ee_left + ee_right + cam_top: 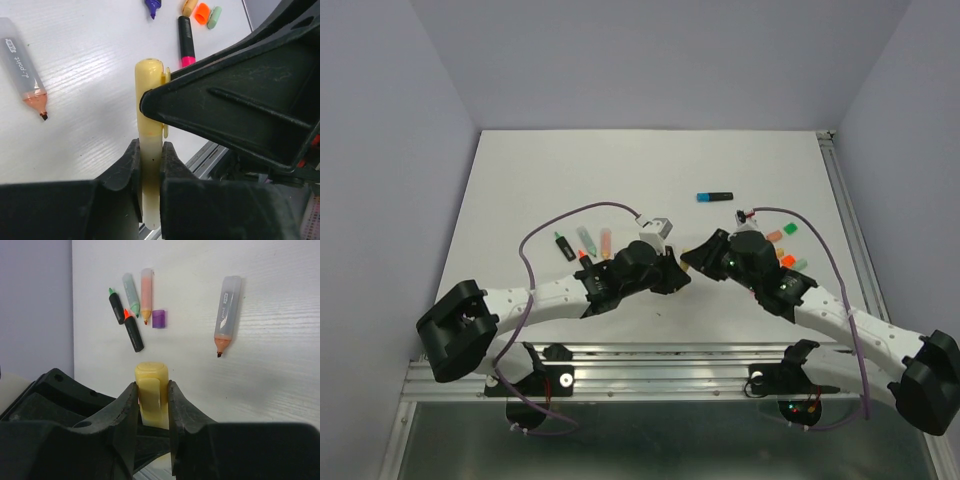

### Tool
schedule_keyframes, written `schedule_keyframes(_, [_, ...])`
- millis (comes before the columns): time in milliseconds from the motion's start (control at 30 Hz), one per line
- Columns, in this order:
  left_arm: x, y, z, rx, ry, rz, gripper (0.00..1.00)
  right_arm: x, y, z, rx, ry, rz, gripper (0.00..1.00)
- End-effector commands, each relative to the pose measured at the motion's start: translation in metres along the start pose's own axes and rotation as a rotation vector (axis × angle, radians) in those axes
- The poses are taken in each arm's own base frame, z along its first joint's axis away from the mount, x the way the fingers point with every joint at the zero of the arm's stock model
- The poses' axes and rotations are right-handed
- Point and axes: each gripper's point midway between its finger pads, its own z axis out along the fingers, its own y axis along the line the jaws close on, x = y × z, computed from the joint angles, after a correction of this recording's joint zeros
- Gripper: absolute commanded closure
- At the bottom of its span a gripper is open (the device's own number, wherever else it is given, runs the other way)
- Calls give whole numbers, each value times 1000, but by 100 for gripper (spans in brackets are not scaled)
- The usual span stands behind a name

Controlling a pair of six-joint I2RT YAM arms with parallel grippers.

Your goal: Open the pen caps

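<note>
As the left pincer [150, 150] clamps the pale yellow highlighter [150, 210] by its barrel and the right pincer [151, 390] grips its yellow cap [151, 372], mid-frame above the surface [280, 390], we're at the uncapping, and next calls for a straight pull apart.

Count: 1 yellow highlighter [149, 75], 2 blk uncapped highlighters [134, 335], 2 pastel uncapped highlighters [146, 287], 1 grey marker [227, 305], 1 blue/blk highlighter [714, 196], 1 blk/pink highlighter [186, 40], + loose caps, including 1 purple cap [158, 318], 1 orange cap [201, 13], 1 peach cap, 1 mint cap [214, 17].
</note>
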Motion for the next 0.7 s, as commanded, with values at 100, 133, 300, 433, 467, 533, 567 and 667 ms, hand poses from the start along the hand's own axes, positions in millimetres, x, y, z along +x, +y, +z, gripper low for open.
schedule_keyframes(100, [-8,-24,-3,63,-23,17,100,-32,11,8,33,-217,46,99])
schedule_keyframes(133, [-8,-25,-4,68,-22,19,100,-32,7,12,55,-222,40,99])
schedule_keyframes(300, [-1,-20,-22,51,-35,-13,100,-64,-12,17,209,-378,10,99])
schedule_keyframes(433, [21,-4,-41,18,-9,-62,100,-104,-4,19,323,-484,-46,99])
schedule_keyframes(467, [32,5,-44,4,9,-72,100,-111,-5,21,332,-495,-45,99])
schedule_keyframes(533, [36,3,-52,25,8,-106,100,-122,-3,29,323,-506,-35,99])
schedule_keyframes(567, [41,3,-53,32,18,-111,100,-135,0,30,316,-526,-22,99])
schedule_keyframes(667, [62,8,-60,30,62,-123,100,-157,-2,34,338,-543,-18,99])
